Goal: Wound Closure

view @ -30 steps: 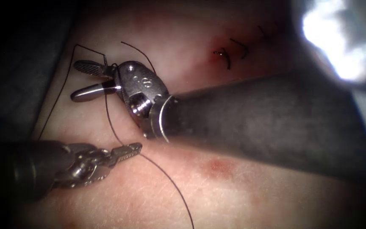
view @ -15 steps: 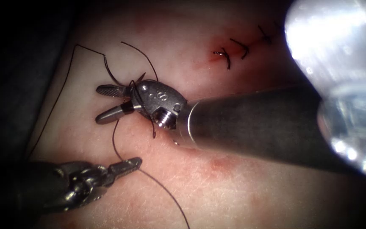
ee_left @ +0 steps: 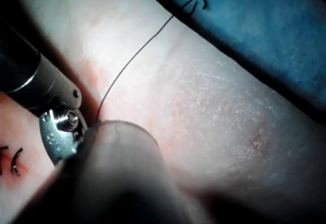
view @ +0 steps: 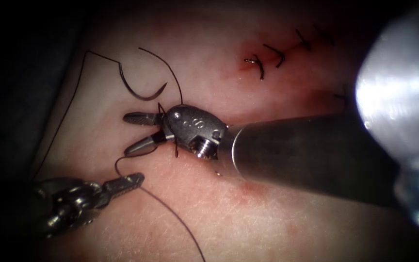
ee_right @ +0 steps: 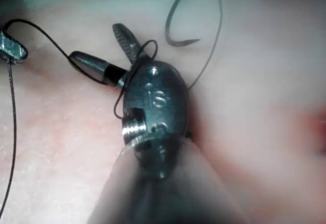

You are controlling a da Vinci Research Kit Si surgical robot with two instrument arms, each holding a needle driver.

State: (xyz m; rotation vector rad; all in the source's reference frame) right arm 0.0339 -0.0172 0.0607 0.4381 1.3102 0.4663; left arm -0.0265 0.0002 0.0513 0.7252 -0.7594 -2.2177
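Tissue [view: 267,213] bears free needle [view: 139,92]; left hand [view: 127,182] grips thread [view: 170,213].

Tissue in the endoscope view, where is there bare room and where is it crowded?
Bare tissue lies below the right tool, right of the thread. It is crowded around the open right jaws, the loose needle and the left tool gripping thread.

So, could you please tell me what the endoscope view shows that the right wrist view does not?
Endoscope view: stitches across the cut, right of the needle, and the left claw shut on the thread. Right wrist view: thread looped round the hinge of the open right claw, close up. Both: the needle lying free on the tissue, in neither claw; the right claw holds nothing.
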